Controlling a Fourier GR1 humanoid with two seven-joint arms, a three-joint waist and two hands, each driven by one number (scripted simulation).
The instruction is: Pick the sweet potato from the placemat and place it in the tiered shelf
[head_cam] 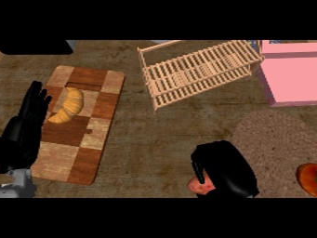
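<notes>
**A:** so where's the reddish-pink sweet potato [201, 187] rn?

**B:** just beside the round woven placemat [277, 135]. Right hand [226, 172] is curled round it, probably to carry it to the pale slatted wooden tiered shelf [198, 69]. Left hand [27, 121] just rests open.

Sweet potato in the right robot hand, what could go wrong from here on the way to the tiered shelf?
The right robot hand hides most of the sweet potato. Only a small part shows, so it might slip out during the carry. The tiered shelf is made of open slats and looks tilted from here, so the sweet potato could roll off or catch on an upright.
</notes>
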